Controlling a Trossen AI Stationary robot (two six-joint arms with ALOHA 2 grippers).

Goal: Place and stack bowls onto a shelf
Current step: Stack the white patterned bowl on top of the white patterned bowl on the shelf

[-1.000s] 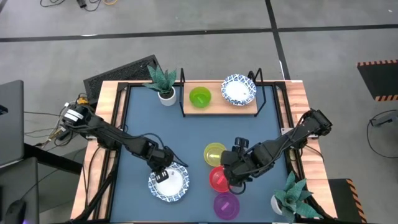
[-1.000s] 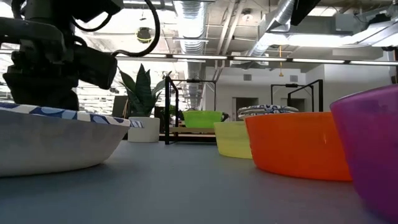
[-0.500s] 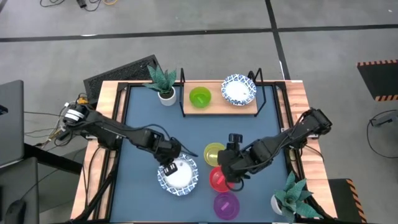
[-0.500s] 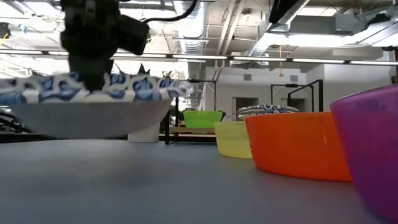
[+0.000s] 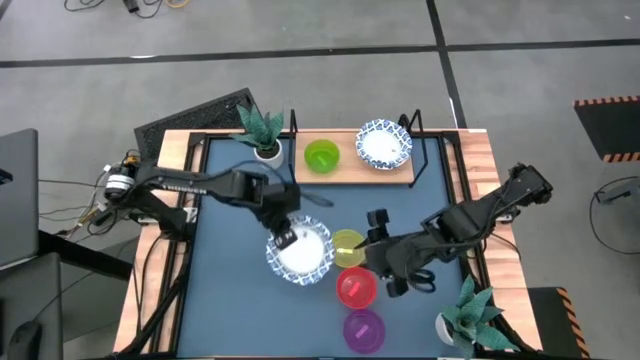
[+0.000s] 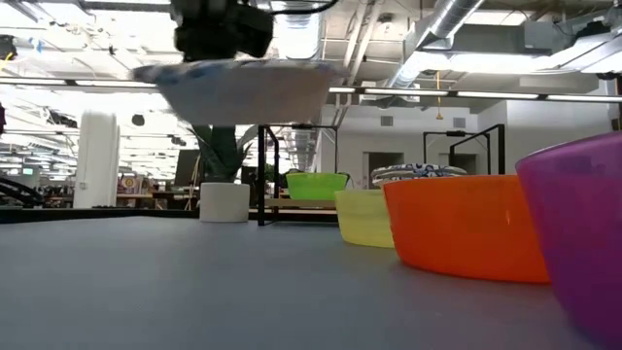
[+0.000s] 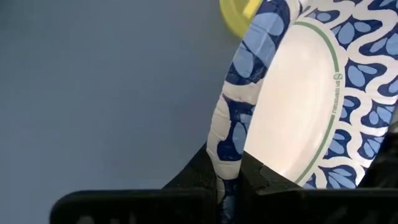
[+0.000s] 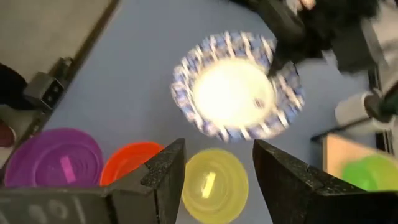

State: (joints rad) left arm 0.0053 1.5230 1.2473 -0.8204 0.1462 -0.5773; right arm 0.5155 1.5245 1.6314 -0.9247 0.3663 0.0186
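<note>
Mid-table, my left gripper pinches the blue-patterned rim of a wide white bowl, fingers closed on its edge at about ten o'clock, and holds it clear of the blue tabletop; the low view shows the bowl aloft, well above the surface. My right gripper hangs with its fingers partly open and gripping nothing, over the yellow bowl, which sits just beside the lifted bowl at its three o'clock. Red bowl and purple bowl line up toward six o'clock. On the wooden shelf at twelve o'clock rest a green bowl and another patterned bowl.
</note>
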